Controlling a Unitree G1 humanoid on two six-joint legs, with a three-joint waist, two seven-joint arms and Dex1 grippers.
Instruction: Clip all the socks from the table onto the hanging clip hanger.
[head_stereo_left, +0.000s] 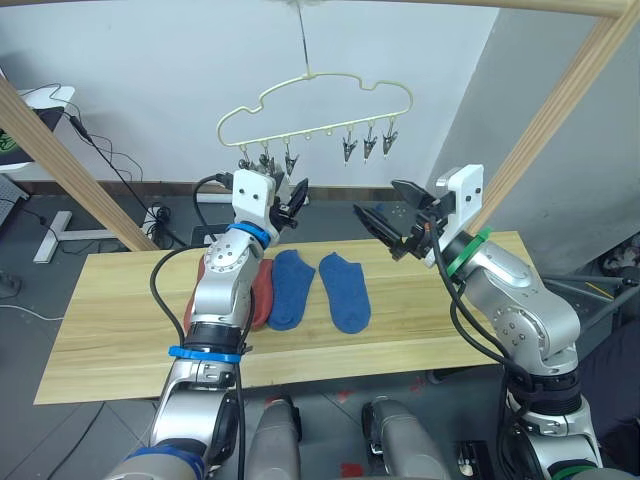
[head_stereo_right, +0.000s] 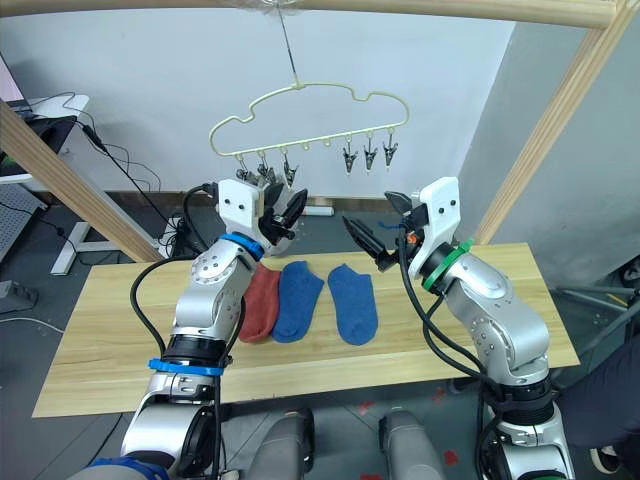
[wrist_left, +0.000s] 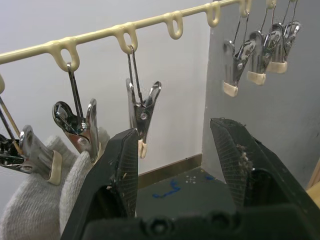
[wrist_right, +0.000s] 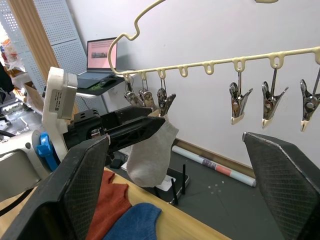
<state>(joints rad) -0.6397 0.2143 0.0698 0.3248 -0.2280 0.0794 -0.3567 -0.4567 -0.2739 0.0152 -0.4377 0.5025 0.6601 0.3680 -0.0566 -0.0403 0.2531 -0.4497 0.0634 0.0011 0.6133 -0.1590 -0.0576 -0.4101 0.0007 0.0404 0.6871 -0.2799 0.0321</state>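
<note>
The pale-yellow clip hanger (head_stereo_left: 310, 108) hangs above the far edge of the table (head_stereo_left: 450, 310). Light grey socks (wrist_left: 35, 215) hang from the leftmost clips (wrist_left: 80, 127); the clip beside them (wrist_left: 142, 112) is bare, as are the three clips on the right (head_stereo_left: 368, 145). My left gripper (head_stereo_left: 293, 203) is raised just below the left clips, open and holding nothing. To its right my right gripper (head_stereo_left: 385, 225) is also open and holding nothing, and faces the left one. Two blue socks (head_stereo_left: 345, 292) lie flat on the table. Rust-red sock fabric (head_stereo_right: 262, 300) lies partly under my left forearm.
Slanted wooden frame poles stand at the left (head_stereo_left: 70, 160) and the right (head_stereo_left: 560, 130), with a crossbar overhead. A white desk with a laptop (wrist_right: 100, 55) stands off to the left. Cables lie on the floor behind the table.
</note>
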